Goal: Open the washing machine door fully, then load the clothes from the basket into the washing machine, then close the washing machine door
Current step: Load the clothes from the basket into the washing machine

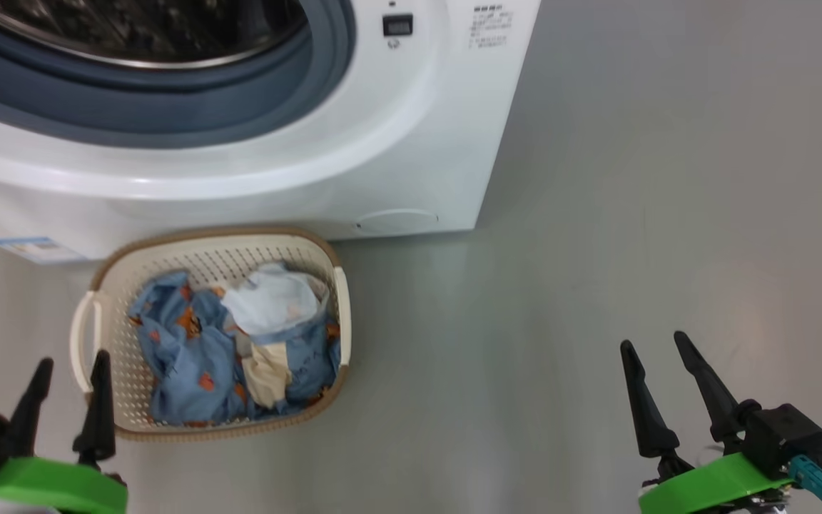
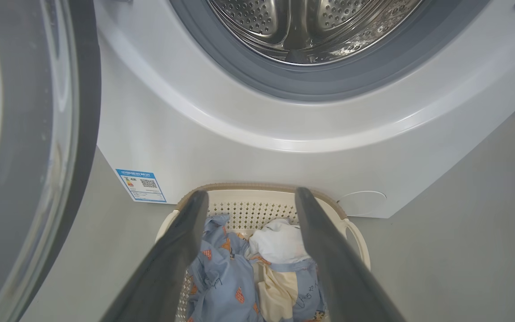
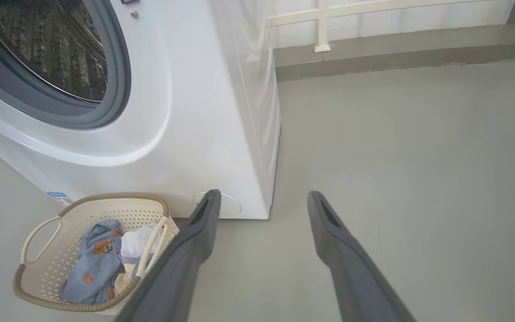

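Observation:
The white washing machine [image 1: 397, 143] stands with its steel drum [image 2: 311, 27] exposed inside the grey-blue gasket. Its door [image 2: 25, 147], black-rimmed with clear glass, is swung out at the left of the left wrist view. On the floor against the machine's front sits the cream basket [image 1: 125, 271], holding the clothes [image 1: 190, 350]: blue fabric with orange prints, a pale white piece and a cream piece. My left gripper [image 1: 72, 371] hangs open above the basket's left handle, nothing between its fingers. My right gripper [image 1: 657, 346] is open over bare floor, well right of the basket.
Grey floor [image 1: 632, 214] stretches to the right of the machine. A low wall ledge [image 3: 396, 49] runs along the back in the right wrist view. A blue label [image 2: 141, 185] and a round white flap [image 2: 362, 202] sit low on the machine's front.

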You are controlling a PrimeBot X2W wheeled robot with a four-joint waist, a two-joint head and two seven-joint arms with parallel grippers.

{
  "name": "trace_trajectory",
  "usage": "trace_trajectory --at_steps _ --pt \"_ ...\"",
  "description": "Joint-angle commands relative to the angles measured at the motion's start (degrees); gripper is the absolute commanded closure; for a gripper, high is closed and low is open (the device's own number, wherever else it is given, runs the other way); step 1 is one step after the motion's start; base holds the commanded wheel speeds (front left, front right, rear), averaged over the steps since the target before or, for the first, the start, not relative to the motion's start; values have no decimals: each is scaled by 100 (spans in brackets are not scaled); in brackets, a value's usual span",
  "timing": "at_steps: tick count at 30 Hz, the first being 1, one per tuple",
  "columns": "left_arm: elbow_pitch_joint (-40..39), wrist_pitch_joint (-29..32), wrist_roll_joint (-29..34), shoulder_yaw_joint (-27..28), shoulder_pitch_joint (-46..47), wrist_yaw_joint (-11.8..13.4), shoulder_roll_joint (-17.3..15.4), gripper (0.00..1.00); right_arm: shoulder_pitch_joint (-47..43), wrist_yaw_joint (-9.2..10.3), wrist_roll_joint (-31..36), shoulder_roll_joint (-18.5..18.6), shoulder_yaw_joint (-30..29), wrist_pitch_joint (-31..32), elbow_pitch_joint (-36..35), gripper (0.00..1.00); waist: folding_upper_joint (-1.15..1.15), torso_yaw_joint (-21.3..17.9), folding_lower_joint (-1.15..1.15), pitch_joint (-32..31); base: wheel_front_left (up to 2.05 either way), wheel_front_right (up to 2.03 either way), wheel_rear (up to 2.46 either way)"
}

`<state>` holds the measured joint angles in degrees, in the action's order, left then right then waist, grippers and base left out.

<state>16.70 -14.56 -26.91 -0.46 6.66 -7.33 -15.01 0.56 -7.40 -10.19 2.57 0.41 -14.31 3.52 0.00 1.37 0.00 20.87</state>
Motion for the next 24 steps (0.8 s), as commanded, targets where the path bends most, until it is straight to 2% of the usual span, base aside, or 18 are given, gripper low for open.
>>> trace_trajectory --at_steps 1,14,24 --pt "-14 -44 -35 149 216 -15 -270 0 115 -9 54 31 172 -69 -161 0 0 -69 0 286 0 0 0" --pt "769 -44 -627 -520 1565 -15 -1012 0 484 -9 10 31 364 -69 -418 0 0 -393 0 1532 0 0 0" --pt "986 -44 -826 -904 2092 -15 -1170 0 669 -9 -76 31 487 -69 -478 0 0 -533 0 1958 0 0 0"
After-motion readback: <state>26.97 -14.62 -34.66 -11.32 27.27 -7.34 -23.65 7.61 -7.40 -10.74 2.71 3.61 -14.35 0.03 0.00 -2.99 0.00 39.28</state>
